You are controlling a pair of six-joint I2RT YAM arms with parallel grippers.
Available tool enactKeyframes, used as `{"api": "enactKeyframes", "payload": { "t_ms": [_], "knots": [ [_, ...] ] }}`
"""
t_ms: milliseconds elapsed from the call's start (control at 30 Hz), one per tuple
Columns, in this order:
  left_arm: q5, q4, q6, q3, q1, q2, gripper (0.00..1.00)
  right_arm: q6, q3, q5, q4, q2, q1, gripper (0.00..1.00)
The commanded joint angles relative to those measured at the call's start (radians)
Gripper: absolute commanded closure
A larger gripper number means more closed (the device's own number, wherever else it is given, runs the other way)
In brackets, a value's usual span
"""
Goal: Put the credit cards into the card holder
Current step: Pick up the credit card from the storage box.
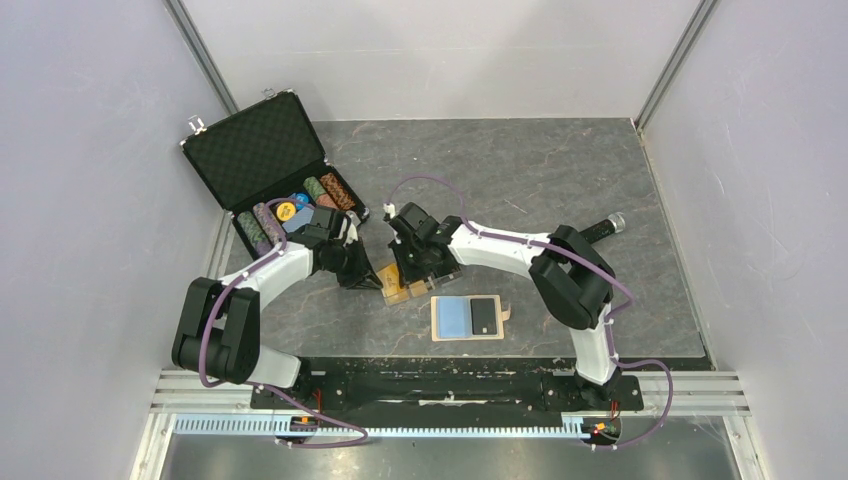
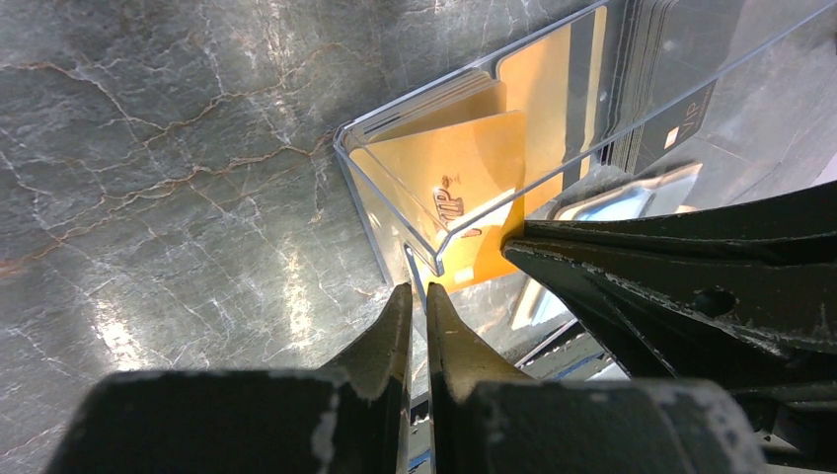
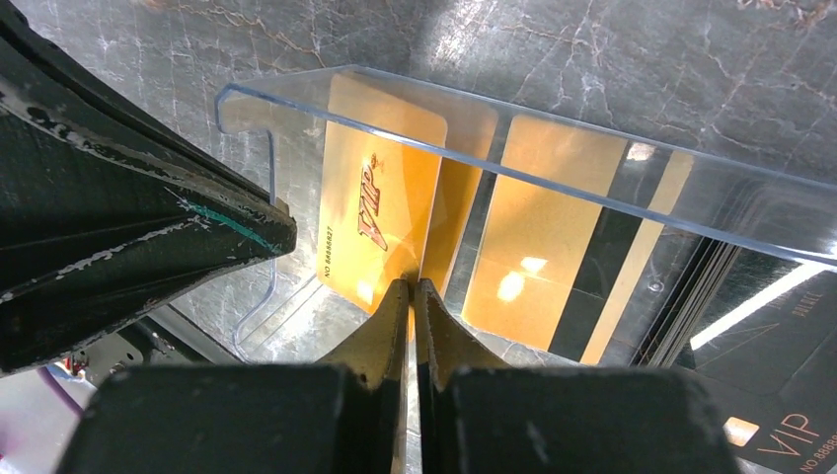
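An orange-gold credit card marked VIP stands tilted inside a clear plastic box, and my right gripper is shut on its lower edge. More gold cards and a stack of dark cards lie in the same box. My left gripper is shut on the near wall of the clear box. In the top view both grippers meet over the box. The tan card holder lies open in front of them, with a dark card beside its light blue pocket.
An open black poker-chip case with chip rolls and a blue deck stands at the back left. A black cylinder lies at the right, behind the right arm. The grey marbled table is walled on three sides.
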Motion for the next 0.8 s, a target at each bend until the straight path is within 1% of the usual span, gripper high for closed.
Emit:
{"api": "enactKeyframes", "payload": {
  "t_ms": [0, 267, 400, 433, 600, 633, 767],
  "knots": [
    [-0.078, -0.025, 0.050, -0.009, -0.006, 0.018, 0.92, 0.053, -0.025, -0.118, 0.157, -0.044, 0.032, 1.00],
    [-0.077, -0.025, 0.051, -0.010, -0.007, 0.017, 0.92, 0.069, -0.044, -0.125, 0.182, -0.063, 0.031, 1.00],
    [-0.078, -0.026, 0.050, -0.012, -0.007, 0.019, 0.92, 0.073, -0.046, -0.123, 0.182, -0.048, 0.029, 0.78],
    [-0.079, -0.025, 0.051, -0.012, -0.007, 0.018, 0.92, 0.073, -0.048, -0.122, 0.183, -0.045, 0.029, 0.74],
    [-0.081, -0.025, 0.051, -0.014, -0.007, 0.017, 0.92, 0.074, -0.047, -0.115, 0.179, -0.017, 0.029, 0.69],
    [-0.081, -0.025, 0.051, -0.015, -0.007, 0.017, 0.92, 0.074, -0.048, -0.115, 0.178, -0.014, 0.029, 0.69],
    [-0.084, -0.026, 0.052, -0.015, -0.007, 0.015, 0.92, 0.074, -0.038, -0.096, 0.160, -0.001, 0.029, 0.81]
  ]
}}
